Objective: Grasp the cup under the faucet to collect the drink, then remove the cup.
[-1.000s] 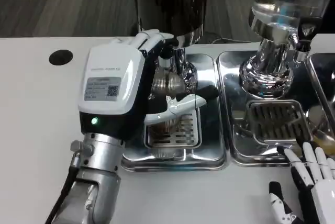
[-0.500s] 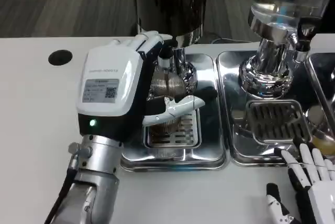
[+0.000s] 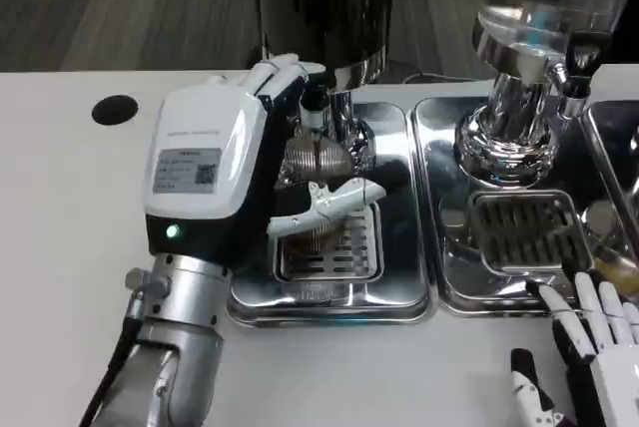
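Since the earlier frames, the left hand [image 3: 215,168] has been shifted slightly leftward and toward the camera, the cup [image 3: 318,173] staying in place. The cup (ribbed, see-through) stands on the drip tray [image 3: 399,292], below the faucet [image 3: 315,108]. The right hand [image 3: 589,347] is kept spread at the table's [image 3: 60,208] near edge, holding nothing.

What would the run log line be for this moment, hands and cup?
left hand: at faucet lever above cup | cup: on drip tray grate | right hand: open, waiting by table edge
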Motion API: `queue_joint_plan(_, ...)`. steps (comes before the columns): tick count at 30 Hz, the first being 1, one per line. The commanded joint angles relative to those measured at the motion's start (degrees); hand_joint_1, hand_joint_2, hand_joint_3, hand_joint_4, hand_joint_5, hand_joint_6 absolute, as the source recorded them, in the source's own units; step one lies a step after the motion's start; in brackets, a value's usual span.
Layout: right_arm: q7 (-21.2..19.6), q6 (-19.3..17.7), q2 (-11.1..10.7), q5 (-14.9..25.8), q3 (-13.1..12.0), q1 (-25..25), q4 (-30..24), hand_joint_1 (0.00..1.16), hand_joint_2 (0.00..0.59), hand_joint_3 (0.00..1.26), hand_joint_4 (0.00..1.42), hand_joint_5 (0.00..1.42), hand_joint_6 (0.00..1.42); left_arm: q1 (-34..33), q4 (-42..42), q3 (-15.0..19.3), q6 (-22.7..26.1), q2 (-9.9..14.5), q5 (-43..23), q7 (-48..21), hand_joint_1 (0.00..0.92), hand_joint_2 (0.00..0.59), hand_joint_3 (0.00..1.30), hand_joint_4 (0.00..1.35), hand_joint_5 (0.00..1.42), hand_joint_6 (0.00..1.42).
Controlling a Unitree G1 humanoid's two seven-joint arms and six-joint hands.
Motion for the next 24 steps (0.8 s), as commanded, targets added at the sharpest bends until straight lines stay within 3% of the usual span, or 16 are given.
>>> queue_joint_plan(1, 0.3, 0.3, -0.4, 0.2, -0.5, 0.6, -1.0, 0.03, 0.439, 0.16, 0.0, 0.0, 0.06, 0.2, 1.3, 1.9, 0.7, 0.3, -1.8, -0.3, 0.0, 0.052, 0.41, 0.21, 0.45, 0.41)
queue_joint_plan(13, 0.3, 0.0, -0.4, 0.7, -0.6, 0.4, -1.0, 0.03, 0.437, 0.16, 0.0, 0.0, 0.06, 1.2, -2.5, 5.1, 0.1, 0.1, -4.0, 1.0, 0.0, 0.048, 0.29, 0.12, 0.4, 0.39)
queue_joint_plan(24, 1.9, -0.6, -1.5, 1.6, -1.9, -1.2, -2.8, 0.04, 0.418, 0.16, 0.0, 0.0, 0.07, 18.3, -11.4, 13.2, -6.0, 4.3, -6.2, 4.0, 0.0, 0.04, 0.24, 0.09, 0.34, 0.35)
